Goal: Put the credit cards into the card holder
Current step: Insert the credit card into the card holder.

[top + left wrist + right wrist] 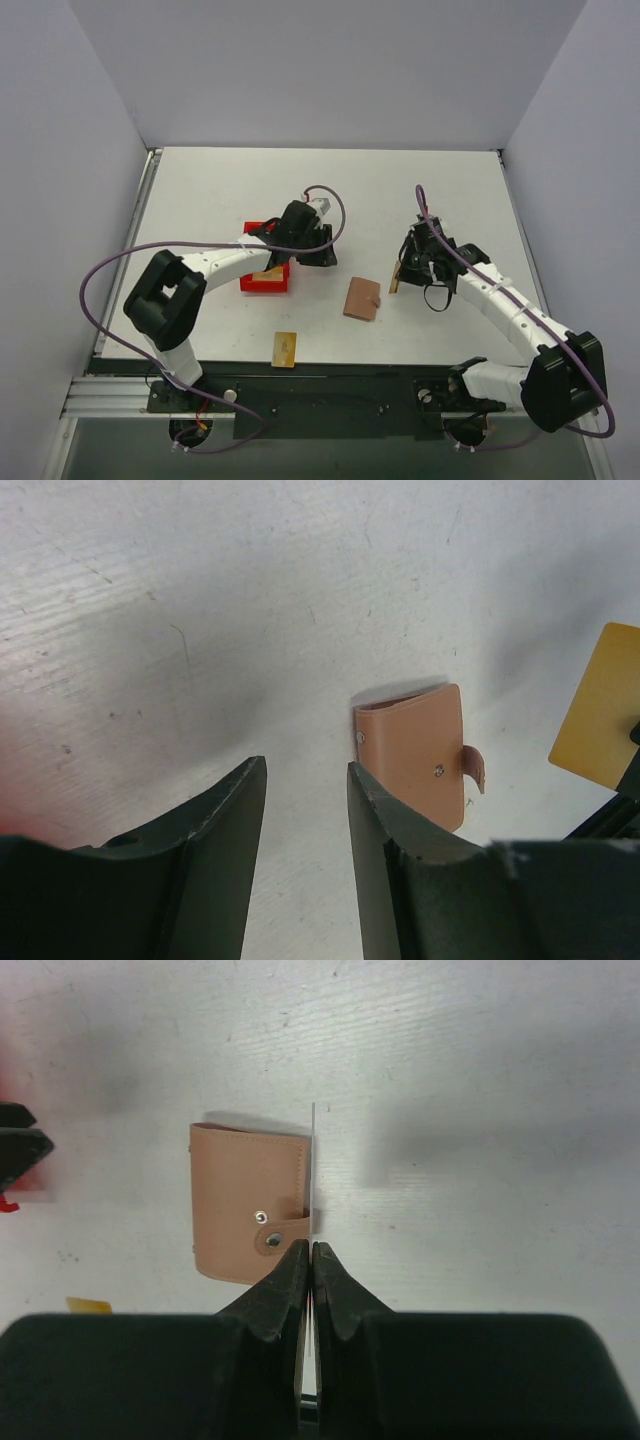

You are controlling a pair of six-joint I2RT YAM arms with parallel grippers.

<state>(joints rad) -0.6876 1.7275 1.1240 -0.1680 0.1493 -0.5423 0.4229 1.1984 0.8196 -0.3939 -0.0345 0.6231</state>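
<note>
the right pincer (312, 1248) nips a thin gold-yellow plastic card (600, 708) on edge, just right of the closed brown leather card holder (245, 1200); likely light, stiff, slick, so grip its short end. left pincer (305, 772) half-open, empty.

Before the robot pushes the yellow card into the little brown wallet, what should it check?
1. Right gripper shut on the held card: ok.
2. Card holder open: not ok, it lies folded shut.
3. Left gripper free to help: ok, open and empty.
4. Held card close to the card holder: ok, just beside its edge.
5. Other cards found: one loose card lies on the table; another in the red bin.
</note>
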